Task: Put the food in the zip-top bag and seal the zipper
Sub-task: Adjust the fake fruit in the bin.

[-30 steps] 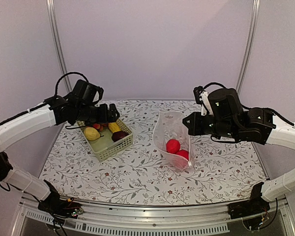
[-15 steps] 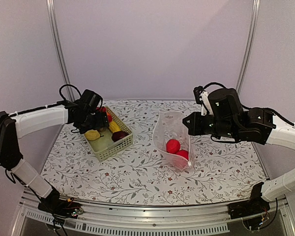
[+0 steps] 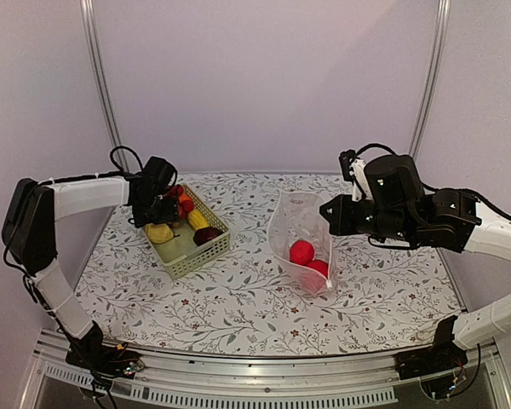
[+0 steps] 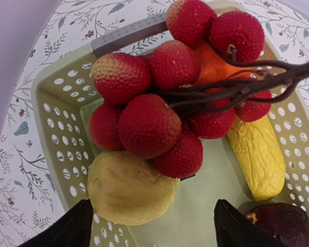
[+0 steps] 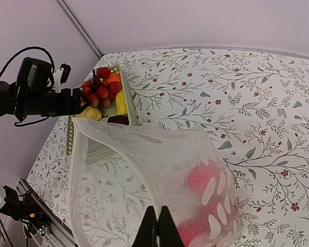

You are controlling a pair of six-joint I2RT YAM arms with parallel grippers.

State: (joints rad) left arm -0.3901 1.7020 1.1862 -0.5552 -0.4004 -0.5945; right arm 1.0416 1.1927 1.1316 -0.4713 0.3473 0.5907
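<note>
Floral-print table (image 3: 238,298) across lower top view. Right of centre, clear zip-top bag (image 3: 291,220) upright, mouth open, zipper (image 5: 71,180) unsealed, two round red fruits (image 3: 301,250) inside. Left of centre, pale green perforated basket (image 3: 196,260). Right gripper (image 5: 157,226) pinched together on bag rim, bottom centre of wrist view. Left gripper (image 4: 154,231) fingers apart, empty, over basket. In basket: lychee cluster (image 4: 154,113), yellow fruits (image 4: 131,188), maroon fruit (image 4: 283,224) lower right.

white-shelled left arm (image 3: 87,192) and right arm (image 3: 501,239), black joints, wrists and jaws, looping black cables
</note>
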